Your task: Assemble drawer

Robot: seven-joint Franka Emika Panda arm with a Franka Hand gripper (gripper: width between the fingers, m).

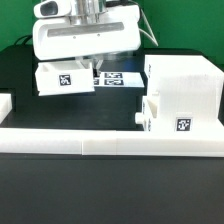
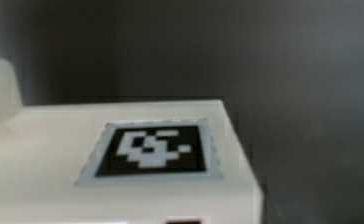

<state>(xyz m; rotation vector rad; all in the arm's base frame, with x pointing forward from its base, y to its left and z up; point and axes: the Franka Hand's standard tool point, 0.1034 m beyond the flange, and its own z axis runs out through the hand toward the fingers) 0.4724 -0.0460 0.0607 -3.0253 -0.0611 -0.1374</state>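
White plastic makes up every part of the drawer. The casing (image 1: 185, 85) stands tall at the right of the exterior view. The left tray (image 1: 65, 80) sits at the upper left, directly beneath the gripper (image 1: 88, 66). The right tray (image 1: 158, 112) rests against the casing's lower part, knob (image 1: 138, 118) pointing toward the frame's left; whether it is slid in or only stands in front I cannot tell. The gripper's fingers are clamped on the left tray's wall. The wrist view shows only a white face with a tag (image 2: 156, 150) close up.

Likely trouble: a hold on one wall, off centre, could let the tray tilt or slip. Carried toward the frame's right, it could scrape the marker board (image 1: 120, 78) lying between tray and casing. It could also bump the casing or go in skewed and jam.

Counted: one casing, two trays, one gripper, one marker board, one low rail (image 1: 100, 143) along the front.
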